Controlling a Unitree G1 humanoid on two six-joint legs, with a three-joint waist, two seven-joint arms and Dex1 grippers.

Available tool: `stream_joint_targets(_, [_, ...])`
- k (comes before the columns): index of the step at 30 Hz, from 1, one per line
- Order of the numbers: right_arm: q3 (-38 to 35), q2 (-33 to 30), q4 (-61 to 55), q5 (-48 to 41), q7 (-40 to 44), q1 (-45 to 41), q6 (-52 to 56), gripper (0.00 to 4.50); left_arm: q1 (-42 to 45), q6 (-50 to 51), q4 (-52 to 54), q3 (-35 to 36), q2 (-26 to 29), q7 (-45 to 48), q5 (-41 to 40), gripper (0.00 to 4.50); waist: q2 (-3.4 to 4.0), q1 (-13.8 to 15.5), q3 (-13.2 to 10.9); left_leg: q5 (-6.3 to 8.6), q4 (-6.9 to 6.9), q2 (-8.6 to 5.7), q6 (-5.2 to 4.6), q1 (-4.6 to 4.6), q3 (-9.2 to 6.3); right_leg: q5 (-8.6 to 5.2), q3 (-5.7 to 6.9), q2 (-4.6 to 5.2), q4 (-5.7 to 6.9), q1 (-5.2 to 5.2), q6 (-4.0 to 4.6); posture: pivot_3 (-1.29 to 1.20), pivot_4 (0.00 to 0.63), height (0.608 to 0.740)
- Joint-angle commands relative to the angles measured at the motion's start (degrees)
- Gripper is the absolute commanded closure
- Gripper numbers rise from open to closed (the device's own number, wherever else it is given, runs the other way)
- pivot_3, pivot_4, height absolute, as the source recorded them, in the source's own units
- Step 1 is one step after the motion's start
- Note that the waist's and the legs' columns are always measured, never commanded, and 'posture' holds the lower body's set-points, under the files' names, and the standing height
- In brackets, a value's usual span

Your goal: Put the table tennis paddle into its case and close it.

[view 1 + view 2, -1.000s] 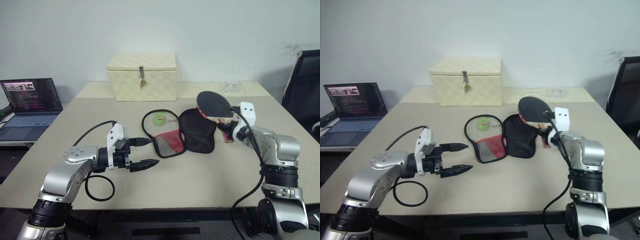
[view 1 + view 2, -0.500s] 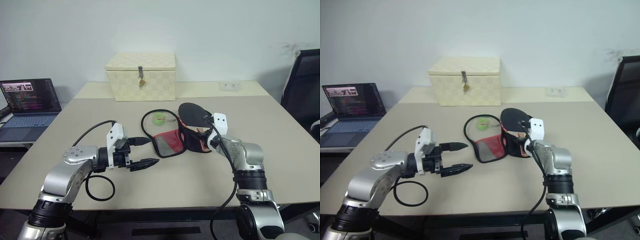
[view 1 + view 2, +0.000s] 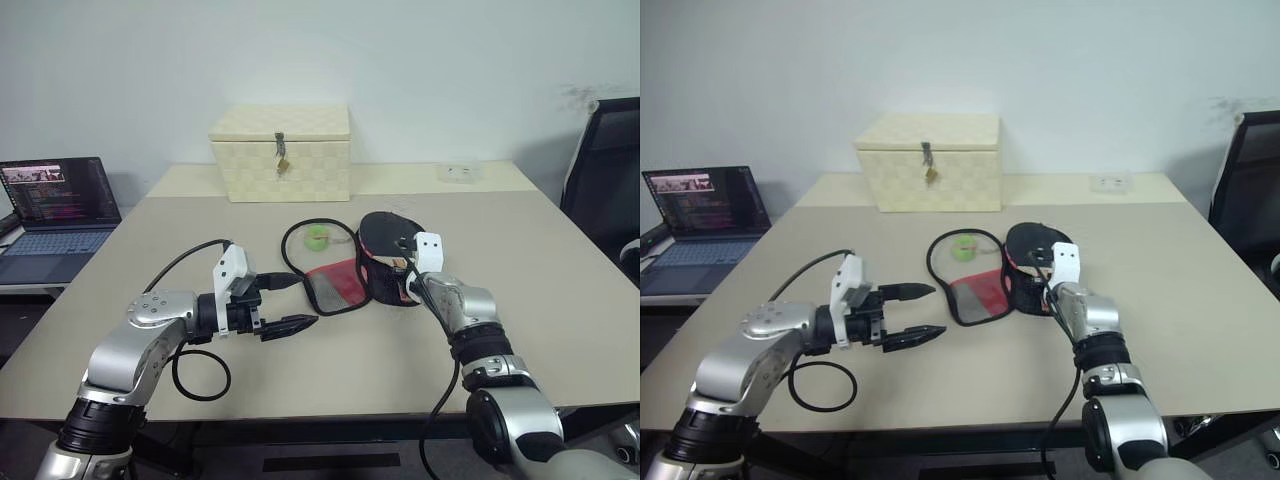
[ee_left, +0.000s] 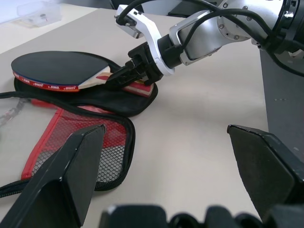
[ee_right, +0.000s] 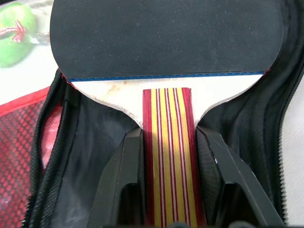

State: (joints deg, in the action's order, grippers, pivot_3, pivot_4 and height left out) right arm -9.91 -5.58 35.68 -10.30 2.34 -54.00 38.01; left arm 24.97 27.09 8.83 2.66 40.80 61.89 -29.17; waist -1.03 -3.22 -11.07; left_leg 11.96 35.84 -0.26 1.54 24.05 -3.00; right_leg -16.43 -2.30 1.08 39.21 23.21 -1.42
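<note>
Item: table tennis paddle [image 5: 166, 42], black rubber face up, striped wooden handle; it is lying over the open half of the case [image 4: 102, 102], near the middle of the table [image 3: 560, 250], slightly toward its right edge. Item: right gripper [image 5: 166, 190], its two black fingers [image 5: 124, 175] clenching the paddle's handle from either side, the blade pointing away toward the table's far edge. Item: case, black fabric pouch, unzipped and spread flat; its red mesh-pocket flap [image 3: 335, 285] is lying toward the left of the paddle, and a small green ball tag [image 3: 318, 237] is resting inside that flap's black rim, just beyond the red mesh. Item: left gripper [image 3: 290, 305], fingers released and spread wide, grasping nothing; it is hovering over the table toward the near edge, pointing at the case and standing apart from it. Item: cream woven box [image 3: 281, 153] with a front latch, sitting closed near the table's far edge. Item: laptop [image 3: 55, 215], lid raised and screen lit, sitting on a separate surface past the table's left edge. Item: black chair [image 3: 605, 165], standing beyond the right edge.
</note>
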Motion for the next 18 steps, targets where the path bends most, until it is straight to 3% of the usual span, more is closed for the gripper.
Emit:
stream_joint_targets(1, [0.4,-0.6,-0.9,0.5,-0.1,-1.4,-2.0,3.41,-0.1,-0.7,1.9,1.5,0.6,-0.2,-0.6,0.00,0.00,0.0,0.0,0.00,0.00,0.00,0.00,0.00,-0.01,0.00,0.00,0.00,0.00,0.00,0.00,0.00,0.150,0.740])
stream_joint_targets(10, [1.9,0.1,-1.1,1.6,0.0,-0.8,-2.2,3.41,0.1,-0.8,1.7,1.4,0.5,-0.4,-0.4,0.00,-0.01,0.0,0.0,0.00,0.08,0.00,0.00,-0.04,-0.01,0.00,-0.02,0.00,0.14,0.00,0.00,0.00,0.150,0.740])
stream_joint_targets(18, [1.2,0.5,-8.0,0.2,0.0,0.4,1.7,0.71,-0.1,-0.5,2.0,1.5,0.5,-0.9,-0.6,0.00,-0.01,0.0,0.0,0.00,0.13,0.00,0.00,-0.07,-0.01,0.00,-0.04,0.00,0.26,0.00,0.00,0.00,0.150,0.740])
